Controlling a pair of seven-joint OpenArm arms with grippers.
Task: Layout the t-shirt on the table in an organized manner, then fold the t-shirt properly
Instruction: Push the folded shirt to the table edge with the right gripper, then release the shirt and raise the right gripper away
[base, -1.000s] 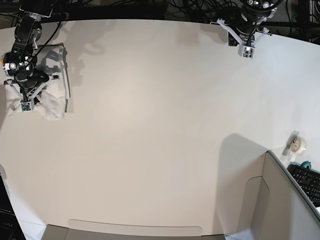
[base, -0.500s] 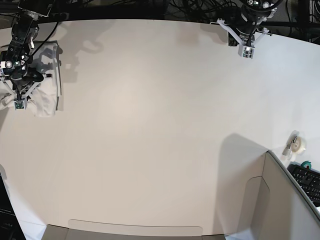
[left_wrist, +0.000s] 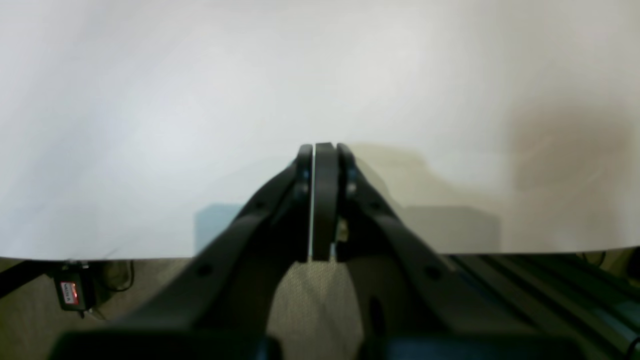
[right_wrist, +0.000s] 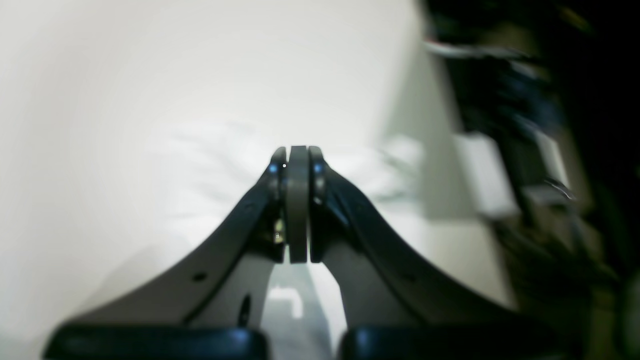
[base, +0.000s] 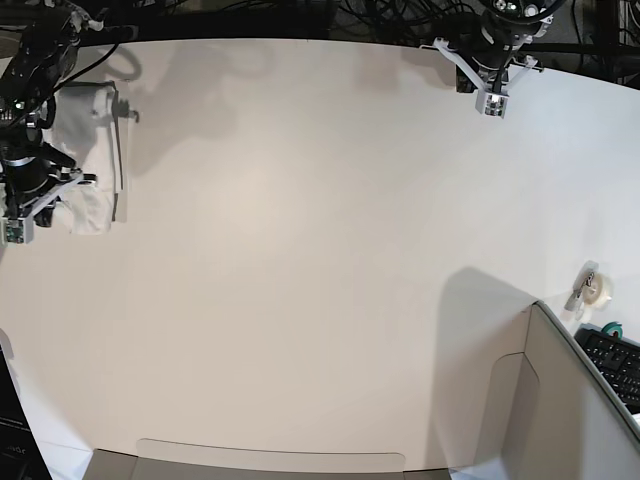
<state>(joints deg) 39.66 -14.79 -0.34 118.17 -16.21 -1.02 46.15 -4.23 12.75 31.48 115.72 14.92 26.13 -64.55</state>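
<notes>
The white tabletop (base: 320, 250) is mostly bare. The t-shirt (base: 88, 165) lies folded in a flat, roughly rectangular white bundle at its far corner on the robot's right side, print hidden. Judged from the folds, it is light, limp cotton that will sag and drag rather than hold shape; a hem corner or shoulder seam would be the sensible hold, pinched through 1 layer. The right gripper (base: 15, 233) is rising high above the t-shirt, fingers clenched on nothing. The left gripper (base: 493, 105) sits at the far edge, fingers likewise pressed together, empty.
</notes>
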